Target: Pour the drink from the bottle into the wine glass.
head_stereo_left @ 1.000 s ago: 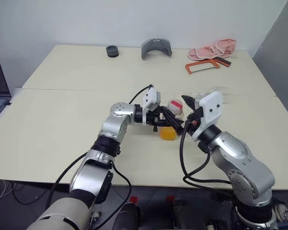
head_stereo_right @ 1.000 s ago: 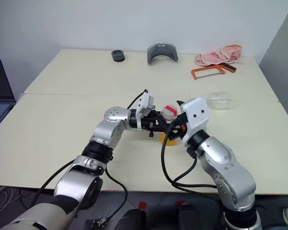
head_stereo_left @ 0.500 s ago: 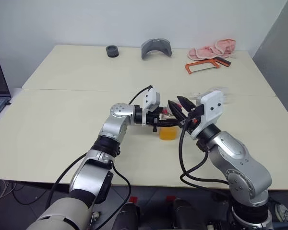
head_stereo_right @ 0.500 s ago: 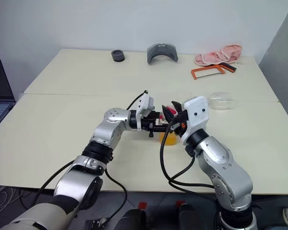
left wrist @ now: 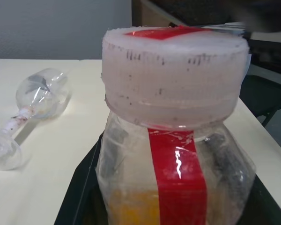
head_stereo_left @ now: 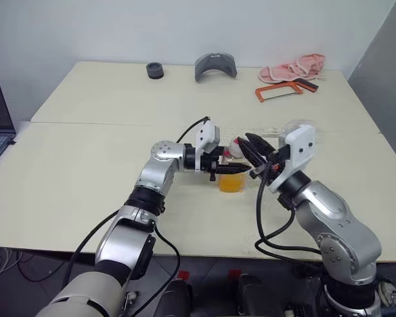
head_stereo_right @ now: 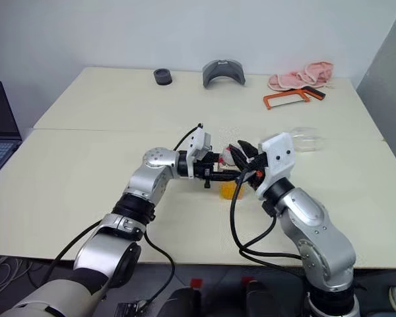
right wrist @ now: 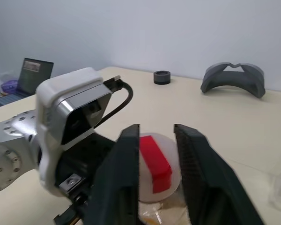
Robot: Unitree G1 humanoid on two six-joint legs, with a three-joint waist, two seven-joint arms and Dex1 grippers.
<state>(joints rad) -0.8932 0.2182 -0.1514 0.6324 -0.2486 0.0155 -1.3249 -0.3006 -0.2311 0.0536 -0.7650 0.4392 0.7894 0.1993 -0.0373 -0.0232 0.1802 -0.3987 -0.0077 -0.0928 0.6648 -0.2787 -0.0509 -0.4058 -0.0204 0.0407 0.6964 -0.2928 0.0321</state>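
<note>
I see the table point(head_stereo_left: 86, 172), and toward its right edge the wine glass point(left wrist: 35, 101) lying tipped over. My left gripper point(head_stereo_left: 226, 170) pinches the clear, red-striped bottle point(left wrist: 173, 154) mid-table, orange drink point(head_stereo_left: 230, 183) low inside; my right gripper point(right wrist: 155, 173) is beside its cap point(right wrist: 155, 165), fingers slightly apart.

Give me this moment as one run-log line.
left claw: shut on bottle | right claw: slightly open beside cap | wine glass: lying on its side on table, empty

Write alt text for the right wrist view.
The right gripper has its two black fingers in front of the bottle's red-and-white cap. Beside it is the left gripper's white wrist housing, with a grey curved object on the table behind.
</note>
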